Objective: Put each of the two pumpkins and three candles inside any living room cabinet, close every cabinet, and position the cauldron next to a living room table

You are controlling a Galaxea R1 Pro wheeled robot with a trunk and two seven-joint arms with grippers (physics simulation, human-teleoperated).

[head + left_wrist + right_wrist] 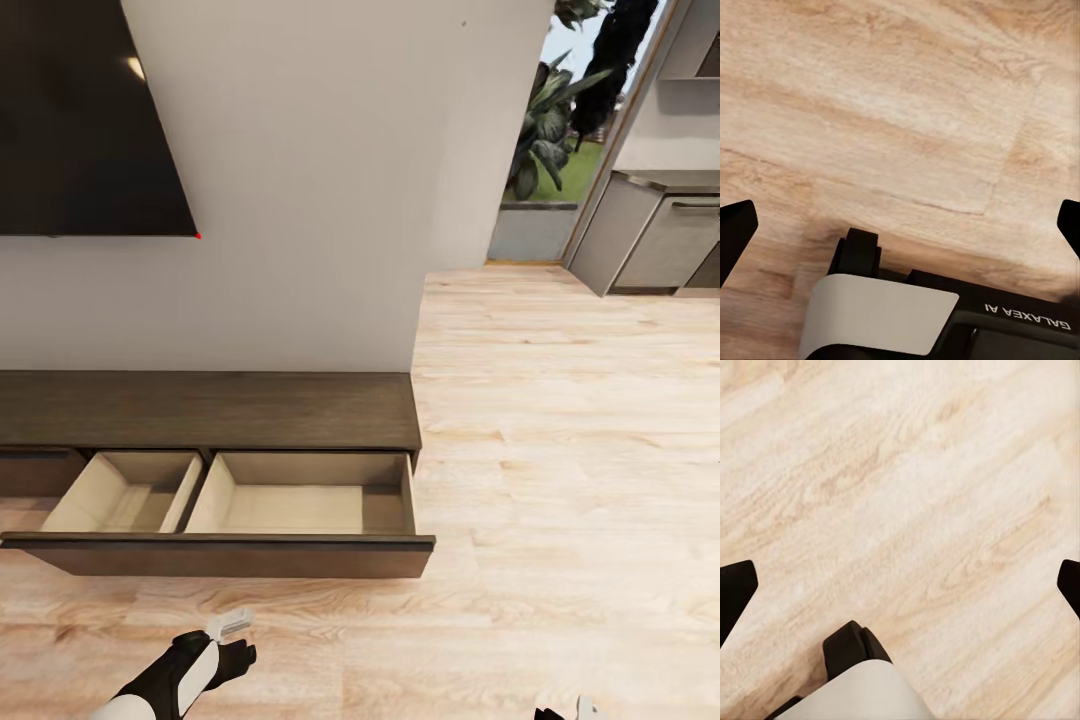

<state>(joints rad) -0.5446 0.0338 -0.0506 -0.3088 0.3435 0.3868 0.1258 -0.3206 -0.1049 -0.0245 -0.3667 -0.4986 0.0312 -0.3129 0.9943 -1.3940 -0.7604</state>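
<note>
Grippers are hanging low over bare plank floor (pixel 560 450), nothing between the fingers. Left gripper (pixel 900 225) is showing dark fingertips far apart at both frame edges in its wrist view, so spread wide and empty; in the head view it (pixel 232 625) is sitting just short of the drawer front. Right gripper (pixel 900 585) is likewise spread, carrying nothing, floor planks under it.

Ahead of the left gripper, the cabinet (pixel 210 410) is standing against the white wall (pixel 330 200): long, low, dark-brown wood, handle-less. One wide drawer (pixel 300 495) is pulled fully out, pale beige inside, split by a divider into two compartments, both looking empty. No pumpkins, candles or cauldron are appearing anywhere here.

Judgement: the step in hand is getting the cabinet ready for loading, placing part not yet started. Next move is probably calling for turning away to fetch a pumpkin or candle, bringing it back over the open drawer, releasing it inside. Drawer closing is left for later.

Beyond the cabinet, up the wall, the TV (pixel 90 120) is hanging; farther off beyond the right gripper, a doorway with plants (pixel 545 130) and grey kitchen units (pixel 660 240).
</note>
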